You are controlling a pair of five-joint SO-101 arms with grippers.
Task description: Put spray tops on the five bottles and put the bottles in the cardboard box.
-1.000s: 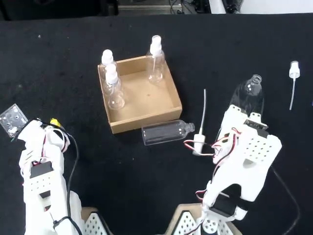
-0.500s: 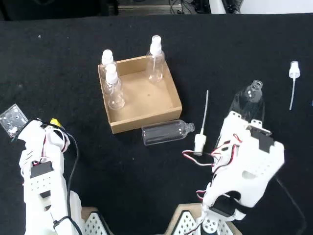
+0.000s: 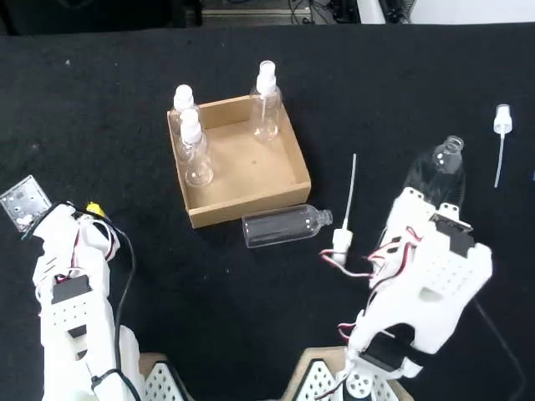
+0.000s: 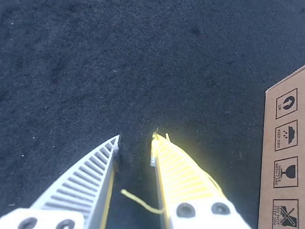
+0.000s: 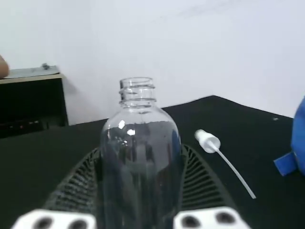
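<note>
My right gripper (image 3: 428, 190) is shut on a clear open-necked bottle (image 3: 443, 167), held upright right of the box; in the right wrist view the bottle (image 5: 138, 143) stands between the black fingers (image 5: 78, 179) of that gripper (image 5: 138, 195). A second topless bottle (image 3: 284, 225) lies on its side against the cardboard box (image 3: 297, 163). One spray top (image 3: 342, 237) lies just right of it, another spray top (image 3: 501, 121) at the far right (image 5: 208, 141). Three capped bottles (image 3: 194, 146) stand in the box. My left gripper (image 4: 136, 137) hovers over bare cloth, open a narrow gap, holding nothing.
Black cloth covers the table (image 3: 125, 67). The box's printed side (image 4: 286, 157) is close beside the left gripper. A blue object (image 5: 293, 157) sits at the edge of the right wrist view. The left arm (image 3: 71, 284) stays at the near left corner.
The right arm has carried the open bottle a little to the right, away from the spray top beside it. The left arm has barely shifted.
</note>
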